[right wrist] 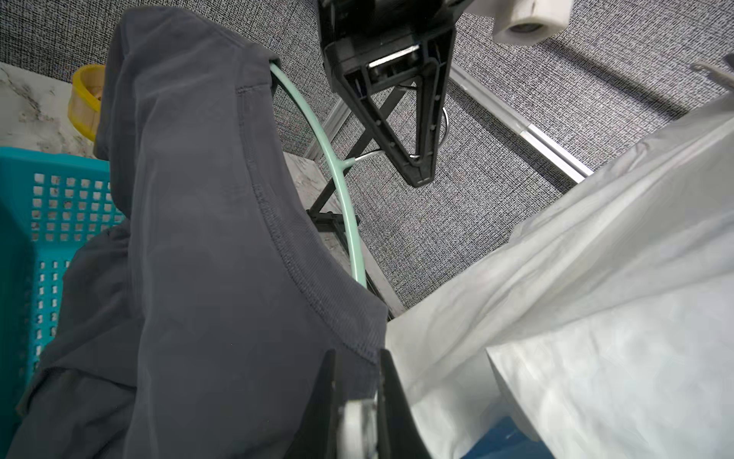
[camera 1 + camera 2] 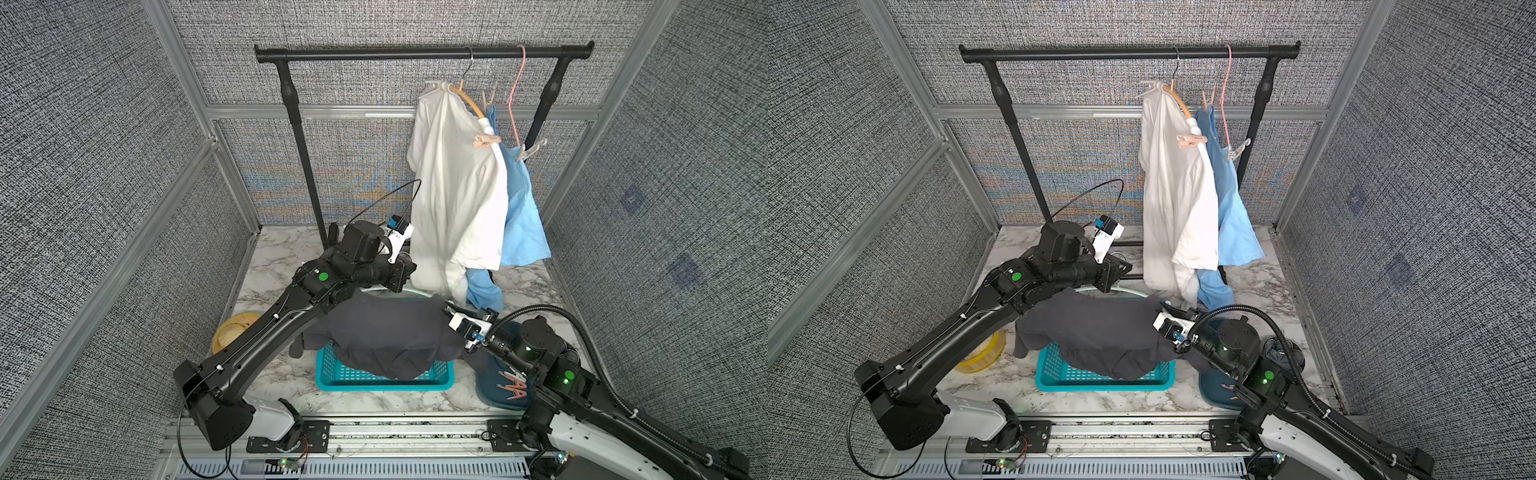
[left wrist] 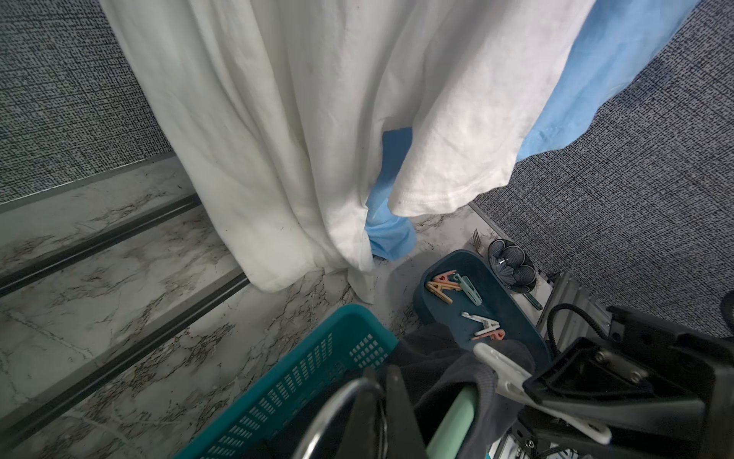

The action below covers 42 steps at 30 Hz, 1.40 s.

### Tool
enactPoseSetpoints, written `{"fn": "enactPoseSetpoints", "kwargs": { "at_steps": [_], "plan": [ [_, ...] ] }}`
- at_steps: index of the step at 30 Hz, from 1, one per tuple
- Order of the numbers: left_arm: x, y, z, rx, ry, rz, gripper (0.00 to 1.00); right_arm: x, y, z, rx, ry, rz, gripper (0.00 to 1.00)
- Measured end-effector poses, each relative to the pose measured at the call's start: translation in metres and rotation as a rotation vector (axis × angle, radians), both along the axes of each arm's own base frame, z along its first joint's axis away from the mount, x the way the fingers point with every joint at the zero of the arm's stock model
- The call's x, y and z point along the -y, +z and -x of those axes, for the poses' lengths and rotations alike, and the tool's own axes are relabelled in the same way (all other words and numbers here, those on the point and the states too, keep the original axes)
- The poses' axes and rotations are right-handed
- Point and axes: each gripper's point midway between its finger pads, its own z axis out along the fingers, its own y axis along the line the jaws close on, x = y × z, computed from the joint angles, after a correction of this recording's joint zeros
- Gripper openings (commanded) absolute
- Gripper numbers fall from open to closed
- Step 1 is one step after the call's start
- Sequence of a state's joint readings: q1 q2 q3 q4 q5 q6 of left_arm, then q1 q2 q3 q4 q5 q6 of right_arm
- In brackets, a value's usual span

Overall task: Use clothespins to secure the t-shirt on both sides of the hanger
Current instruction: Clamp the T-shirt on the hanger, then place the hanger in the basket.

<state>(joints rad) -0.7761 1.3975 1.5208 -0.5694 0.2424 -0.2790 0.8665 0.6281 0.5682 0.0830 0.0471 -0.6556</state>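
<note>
Spare clothespins [image 3: 441, 288] lie in the tray [image 3: 421, 308] at the front right corner of the table [image 2: 282, 386]. Above the basket [image 2: 374, 376], the right gripper [image 2: 448, 309] is clenched on a white clothespin [image 3: 501, 367]. Its long axis runs out from that grip and its mouth points at the shoulder of the grey t-shirt [image 2: 386, 328] just ahead; bite unconfirmed. Beyond, the left gripper [image 1: 417, 167] is clamped on the hook [image 1: 369, 155] of the hanger [image 1: 337, 171], which spans side to side.

- teal basket [image 2: 374, 376] sat on the marble table [image 2: 274, 253], around 6 o'clock
- yellow bowl [image 2: 232, 328] was parked at its 9 o'clock, near but apart
- black rack [image 2: 415, 53] stood way back at 12
</note>
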Motion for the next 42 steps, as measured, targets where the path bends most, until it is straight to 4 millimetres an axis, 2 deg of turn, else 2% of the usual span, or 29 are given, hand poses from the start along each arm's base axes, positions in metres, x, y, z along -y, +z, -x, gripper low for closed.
{"fn": "enactPoseSetpoints", "kwargs": {
  "at_steps": [5, 12, 15, 18, 21, 25, 28, 31, 35, 37, 39, 42],
  "plan": [
    [-0.002, 0.001, 0.000, 0.008, 0.008, 0.018, 0.00, 0.005, 0.004, 0.002, 0.008, -0.014, -0.015, 0.28],
    [-0.006, -0.005, -0.006, 0.004, 0.029, 0.023, 0.00, 0.006, 0.004, 0.003, 0.004, -0.013, -0.013, 0.29],
    [-0.007, -0.005, -0.007, 0.003, 0.031, 0.029, 0.00, 0.006, 0.002, 0.003, -0.001, -0.012, -0.007, 0.35],
    [-0.008, -0.003, -0.010, 0.009, 0.036, 0.035, 0.00, 0.006, 0.006, 0.003, -0.003, -0.012, -0.007, 0.47],
    [-0.010, -0.005, -0.014, 0.015, 0.055, 0.028, 0.00, 0.007, 0.011, 0.006, -0.020, -0.002, -0.023, 0.63],
    [-0.016, -0.020, -0.021, 0.003, 0.080, -0.002, 0.00, 0.014, 0.029, 0.013, -0.048, -0.002, -0.084, 0.76],
    [-0.018, -0.033, -0.026, -0.011, 0.087, -0.031, 0.00, 0.020, 0.040, 0.017, -0.104, -0.008, -0.138, 0.77],
    [-0.018, -0.046, -0.032, -0.030, 0.089, -0.052, 0.00, 0.035, 0.053, 0.015, -0.207, -0.081, -0.241, 0.77],
    [-0.017, -0.064, -0.038, -0.069, 0.080, -0.067, 0.00, 0.065, 0.054, 0.008, -0.423, -0.261, -0.416, 0.68],
    [-0.016, -0.073, -0.041, -0.087, 0.075, -0.068, 0.00, 0.081, 0.042, 0.006, -0.548, -0.371, -0.493, 0.61],
    [-0.017, -0.081, -0.046, -0.104, 0.079, -0.066, 0.00, 0.097, 0.020, 0.007, -0.679, -0.496, -0.562, 0.58],
    [-0.020, -0.094, -0.054, -0.129, 0.091, -0.076, 0.00, 0.122, -0.023, 0.014, -0.857, -0.690, -0.629, 0.54]
  ]
}}
